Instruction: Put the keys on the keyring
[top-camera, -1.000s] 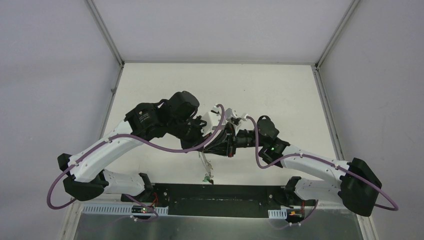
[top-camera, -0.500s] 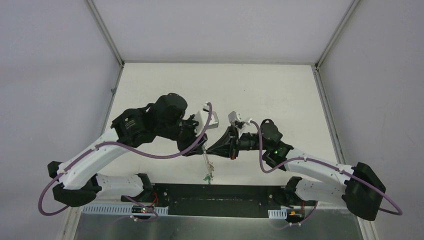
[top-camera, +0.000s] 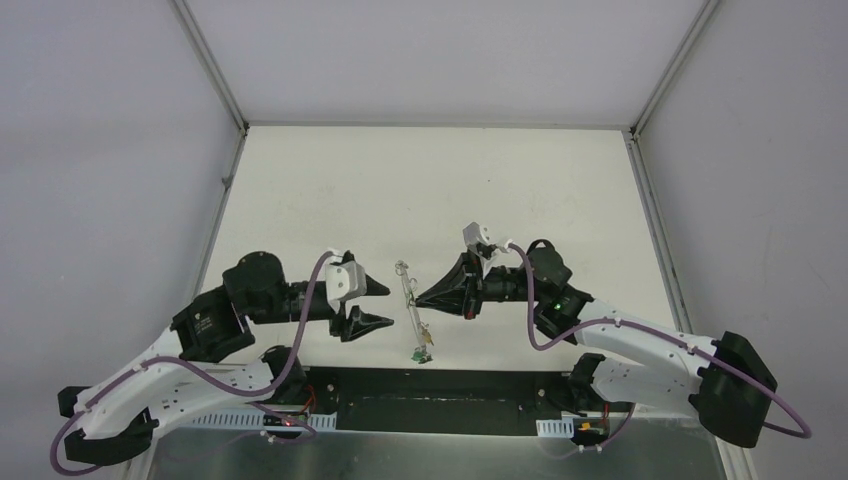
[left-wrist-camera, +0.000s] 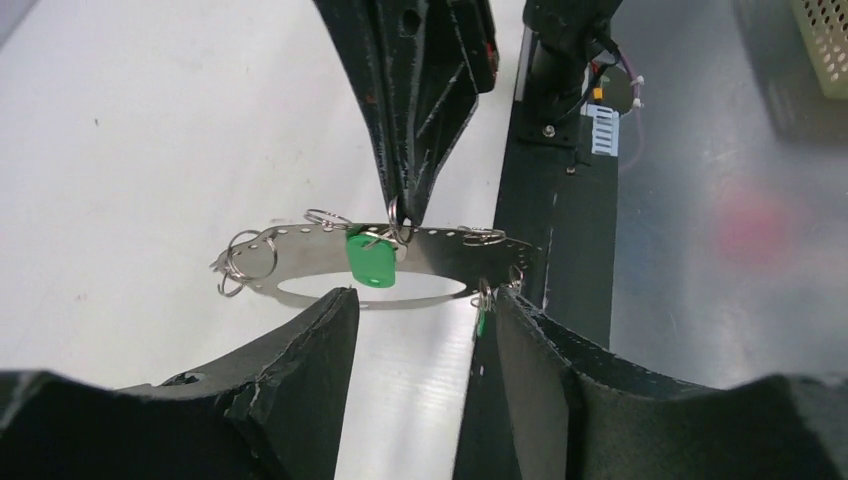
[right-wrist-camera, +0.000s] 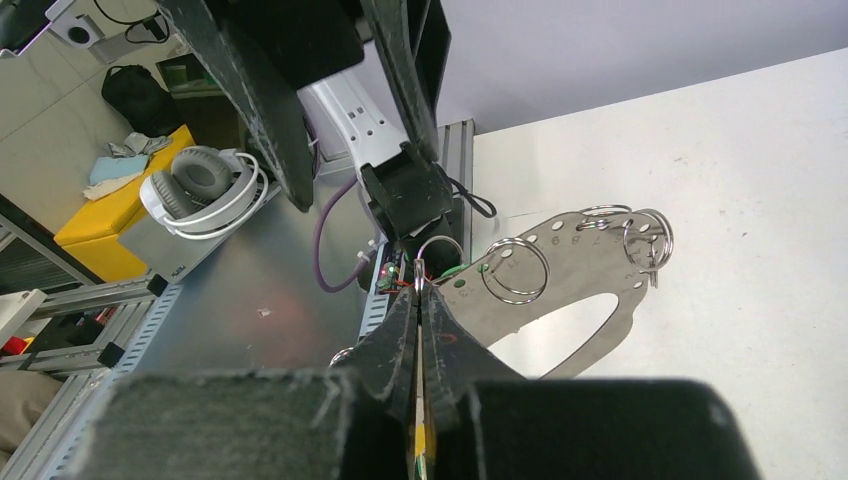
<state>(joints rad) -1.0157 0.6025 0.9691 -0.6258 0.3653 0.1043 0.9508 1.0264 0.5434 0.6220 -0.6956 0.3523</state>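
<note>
The keyring (top-camera: 408, 305) is a flat grey metal loop with punched holes and small split rings; it hangs on edge above the table between the two grippers. My right gripper (top-camera: 420, 299) is shut on a small split ring on its rim (right-wrist-camera: 418, 278), and a yellow sliver shows deep between the jaws. A green-headed key (left-wrist-camera: 372, 264) dangles just under the right gripper's tip (left-wrist-camera: 401, 208). Another green bit (top-camera: 421, 354) hangs at the keyring's near end. My left gripper (top-camera: 390, 305) is open, a short way left of the keyring (left-wrist-camera: 300, 245), touching nothing.
The white table (top-camera: 430, 180) stretches behind the arms. The black base strip (top-camera: 440, 385) and a metal shelf run along the near edge. Headphones (right-wrist-camera: 205, 180) lie off the table in the right wrist view. Both arms' purple cables loop near the grippers.
My left gripper opened, let go of the keyring and pulled back to the left and nearer. The right gripper stayed shut, holding the keyring up alone.
</note>
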